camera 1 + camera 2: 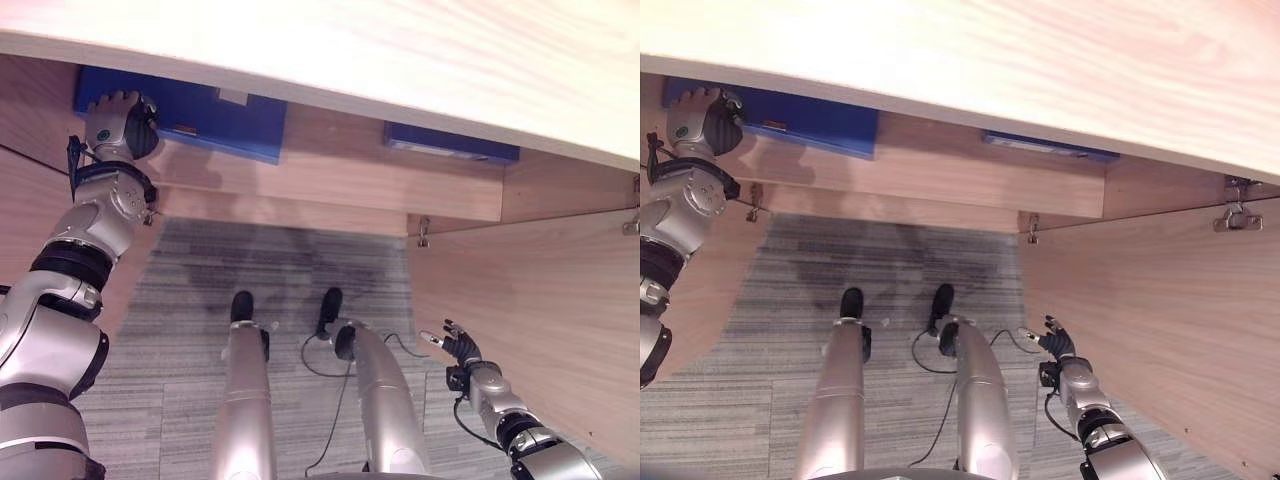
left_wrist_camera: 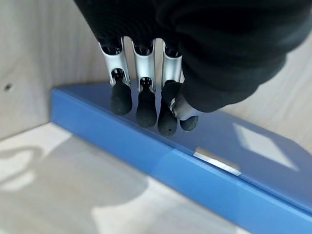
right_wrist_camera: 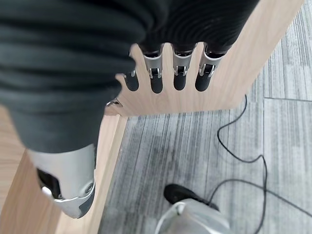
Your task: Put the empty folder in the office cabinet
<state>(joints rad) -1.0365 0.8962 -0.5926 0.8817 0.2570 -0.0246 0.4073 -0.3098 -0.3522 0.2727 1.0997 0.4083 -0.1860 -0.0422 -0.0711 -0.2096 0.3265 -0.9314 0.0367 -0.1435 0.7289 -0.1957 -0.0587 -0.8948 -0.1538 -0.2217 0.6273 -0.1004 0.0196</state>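
**Left wrist view: folder shelved, hand to withdraw**

Left hand rests curled, closed fingers on the blue folder, which lies flat inside the cabinet. Placing looks done; next comes pulling back. Right hand hangs released beside the open door.

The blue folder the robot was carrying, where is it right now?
The blue folder lies flat on the cabinet shelf at the robot's left, under the left hand, with a second blue folder lying further right.
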